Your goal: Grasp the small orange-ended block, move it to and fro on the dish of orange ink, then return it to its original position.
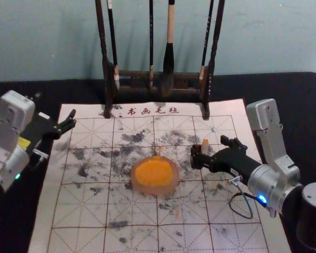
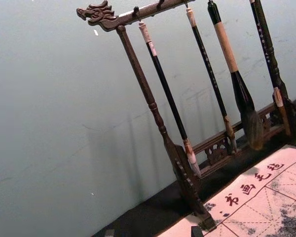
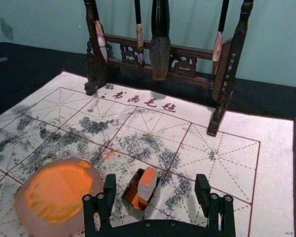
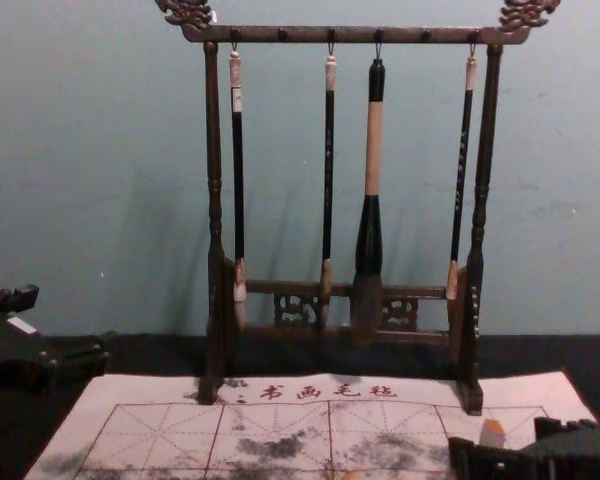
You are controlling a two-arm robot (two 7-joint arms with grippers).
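My right gripper (image 1: pixel 213 152) is over the mat, right of the ink dish, and its fingers stand open. In the right wrist view the gripper (image 3: pixel 154 193) has its fingers spread on either side of the block. The small block (image 3: pixel 147 183), pale with an orange end facing up, stands in a little dark open box (image 3: pixel 131 190); nothing grips it. The round dish (image 1: pixel 138 188) of orange ink (image 1: pixel 154 172) lies mid-mat. My left gripper (image 1: pixel 70 123) stays parked at the mat's left edge, fingers apart. In the chest view, the block (image 4: pixel 492 434) shows beside the right gripper (image 4: pixel 508 450).
A dark wooden rack (image 1: pixel 131 74) with several hanging brushes stands at the back of the ink-stained white mat (image 1: pixel 89 211). A large brush (image 4: pixel 371 200) hangs from it. The black-covered table (image 1: pixel 16 95) extends around the mat.
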